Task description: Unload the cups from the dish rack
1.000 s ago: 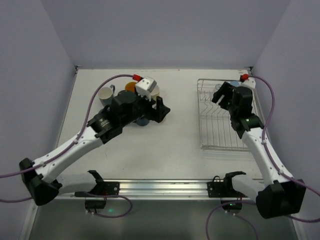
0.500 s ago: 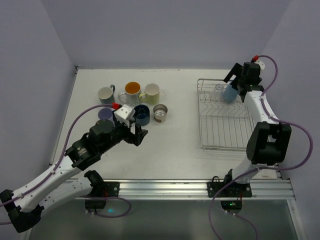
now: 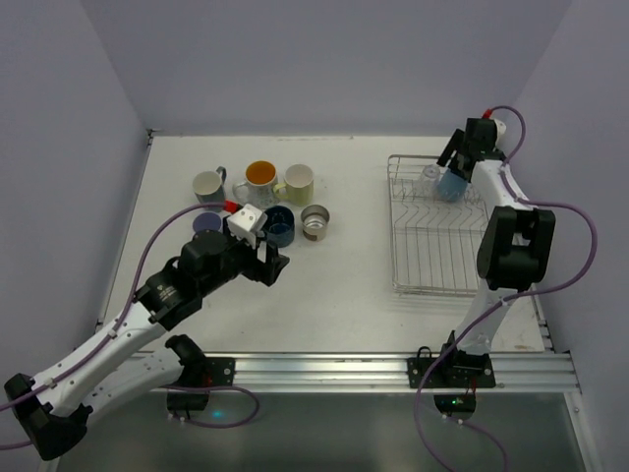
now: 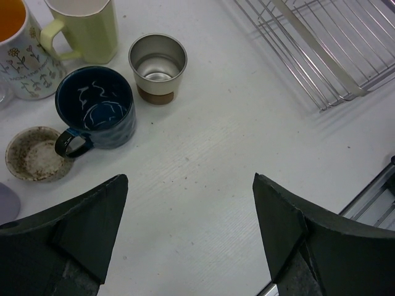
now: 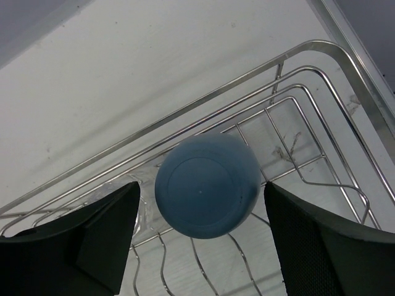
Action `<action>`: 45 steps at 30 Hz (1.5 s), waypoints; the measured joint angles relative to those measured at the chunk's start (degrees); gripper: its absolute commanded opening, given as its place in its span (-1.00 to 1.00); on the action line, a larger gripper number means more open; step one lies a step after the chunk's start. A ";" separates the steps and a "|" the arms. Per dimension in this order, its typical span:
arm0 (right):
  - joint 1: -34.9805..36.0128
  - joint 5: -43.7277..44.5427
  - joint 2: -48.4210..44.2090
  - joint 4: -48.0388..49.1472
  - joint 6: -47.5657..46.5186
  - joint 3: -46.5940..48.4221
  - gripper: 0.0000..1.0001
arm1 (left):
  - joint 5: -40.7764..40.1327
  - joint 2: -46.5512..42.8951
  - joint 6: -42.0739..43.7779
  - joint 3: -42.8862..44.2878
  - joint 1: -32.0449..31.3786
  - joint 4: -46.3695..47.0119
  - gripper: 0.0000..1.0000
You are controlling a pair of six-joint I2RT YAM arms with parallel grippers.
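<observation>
The silver wire dish rack [image 3: 441, 258] stands at the right. A light blue cup [image 3: 451, 185] sits upside down in its far corner, with a clear glass [image 3: 429, 175] beside it. My right gripper [image 3: 453, 165] is open above the blue cup [image 5: 207, 185], its fingers either side of the cup and not touching; the glass [image 5: 145, 206] shows by the left finger. My left gripper [image 3: 271, 264] is open and empty over bare table [image 4: 188, 185]. In front of it stand a navy mug [image 4: 95, 111], a metallic cup [image 4: 157, 65], a cream mug [image 4: 83, 24] and an orange-lined mug [image 4: 15, 49].
A white mug [image 3: 207, 184] and a lavender cup [image 3: 206, 224] stand at the left of the cup group. A small beige cup [image 4: 34, 154] sits next to the navy mug. The rack's corner [image 4: 321, 49] shows at the left wrist view's top right. Walls enclose the table.
My left arm has pulled back toward the near side, off the cup group, leaving the cups standing. My right arm has swung to the rack's far corner over the blue cup.
</observation>
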 measured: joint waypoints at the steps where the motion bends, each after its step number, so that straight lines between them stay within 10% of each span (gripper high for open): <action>1: 0.00 0.35 0.42 -0.26 -0.28 0.33 0.60 | 0.15 0.02 0.02 0.00 0.28 0.00 0.72; 9: 0.00 1.75 2.56 -1.81 -2.08 2.58 -0.06 | 1.51 0.13 0.02 0.00 1.25 0.09 0.73; 17: 0.00 2.43 -2.23 -0.92 -2.27 0.04 -0.28 | 2.27 0.98 0.02 0.00 2.21 0.24 0.73; 27: 1.99 -0.66 -30.49 6.21 1.49 -11.37 -0.31 | 4.98 2.67 -0.42 0.04 3.26 1.05 0.73; 34: 16.94 -15.13 -51.45 17.35 10.14 -33.77 -0.31 | 12.92 5.18 -5.64 0.90 3.30 5.73 0.71; 45: 30.23 -36.09 -64.57 35.74 28.94 -55.69 -0.31 | 26.99 4.79 -23.47 -10.01 3.30 31.36 0.71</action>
